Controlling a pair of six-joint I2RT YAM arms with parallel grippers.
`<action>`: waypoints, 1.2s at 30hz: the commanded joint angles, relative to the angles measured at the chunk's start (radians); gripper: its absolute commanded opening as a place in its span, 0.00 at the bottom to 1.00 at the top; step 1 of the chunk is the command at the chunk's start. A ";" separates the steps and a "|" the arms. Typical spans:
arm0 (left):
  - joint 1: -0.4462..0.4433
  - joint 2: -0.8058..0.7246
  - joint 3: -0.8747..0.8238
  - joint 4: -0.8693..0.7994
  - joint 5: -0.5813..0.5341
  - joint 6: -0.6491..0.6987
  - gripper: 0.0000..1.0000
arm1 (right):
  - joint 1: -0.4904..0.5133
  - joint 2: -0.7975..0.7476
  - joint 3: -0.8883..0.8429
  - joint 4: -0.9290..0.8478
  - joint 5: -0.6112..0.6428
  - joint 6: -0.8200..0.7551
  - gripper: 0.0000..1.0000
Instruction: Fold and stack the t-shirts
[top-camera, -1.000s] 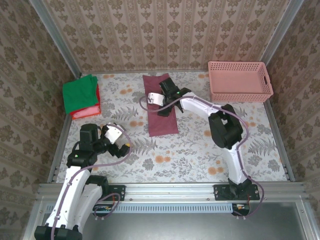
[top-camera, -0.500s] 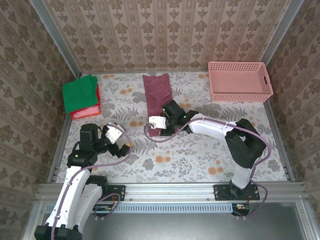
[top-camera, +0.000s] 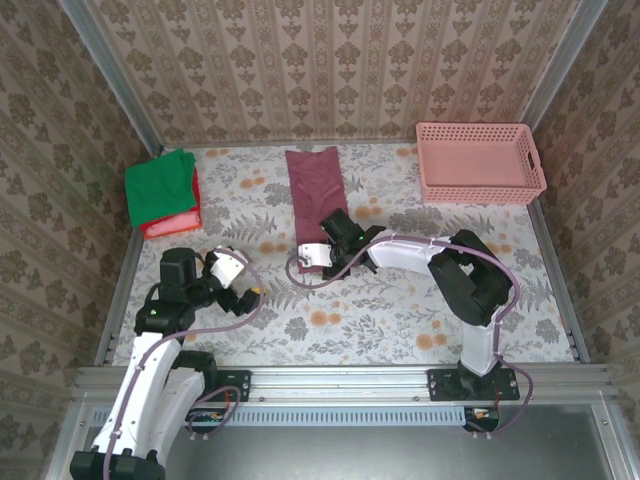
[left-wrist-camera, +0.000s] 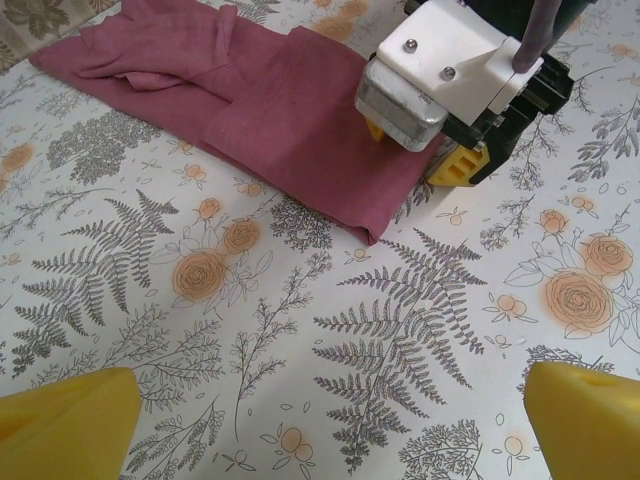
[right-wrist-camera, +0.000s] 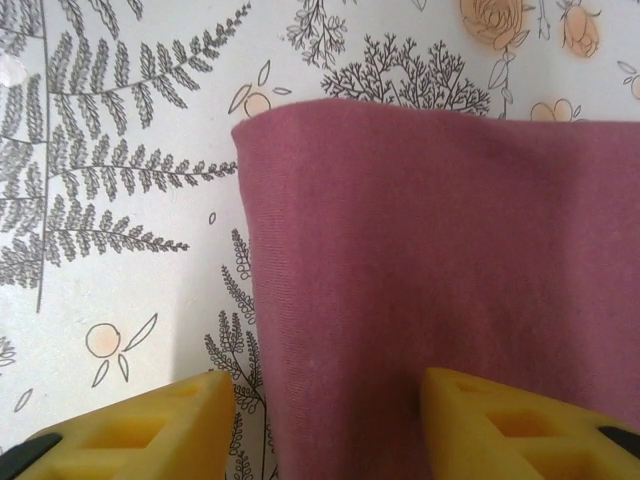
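Cloth of maroon t-shirt (top-camera: 316, 190) looked soft, limp and light, and lay as a long folded strip mid-tabletop (top-camera: 400, 300). Near hem corners seemed the best pinch points. The right gripper (right-wrist-camera: 325, 425) was open and empty, straddling that hem's corner. The left gripper (left-wrist-camera: 330, 420) gaped wide, empty. Far left, green t-shirt (top-camera: 158, 180) sat on red t-shirt (top-camera: 172, 222). Nothing was seen in pink basket (top-camera: 480, 190).

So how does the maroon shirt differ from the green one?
The maroon shirt is a long narrow strip centrally; the green shirt is a folded square at the left. The maroon shirt lies alone; the green shirt tops a red one. The right hand is at the maroon shirt, none near the green shirt. Both lie flat.
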 joint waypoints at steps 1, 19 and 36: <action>0.008 -0.013 -0.015 0.006 0.020 0.008 1.00 | -0.006 0.034 0.014 -0.029 -0.020 -0.017 0.50; 0.002 0.072 0.043 0.191 -0.046 -0.420 1.00 | -0.002 0.025 -0.003 -0.050 0.014 -0.011 0.02; -0.224 0.709 0.203 0.556 -0.384 -1.147 0.98 | 0.085 -0.238 -0.228 -0.066 0.037 0.167 0.00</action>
